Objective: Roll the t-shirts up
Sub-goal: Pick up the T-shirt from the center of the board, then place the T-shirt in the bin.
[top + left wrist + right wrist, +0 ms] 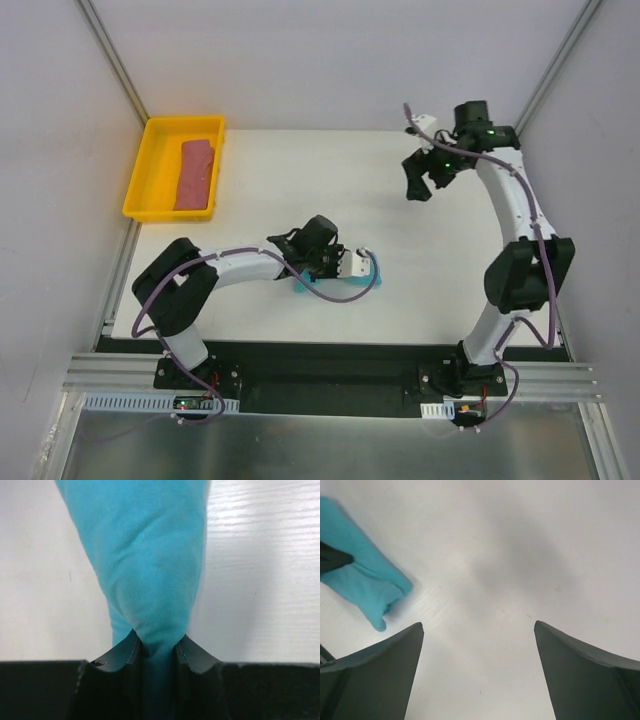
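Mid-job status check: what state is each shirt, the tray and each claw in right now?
teal t-shirt: bunched into a long bundle, pinched near its middle in the left claw.
pink t-shirt: bundled lengthwise, lying in the yellow tray.
yellow tray: holds the pink t-shirt only.
left claw: shut on the teal t-shirt.
right claw: open, holding nothing, apart from the teal t-shirt.

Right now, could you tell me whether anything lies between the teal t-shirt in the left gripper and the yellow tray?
Nothing visible does. The left gripper is shut on the teal t-shirt, and the table between it and the yellow tray is bare. The red-pink t-shirt lies in the tray's right half; the left half is free.
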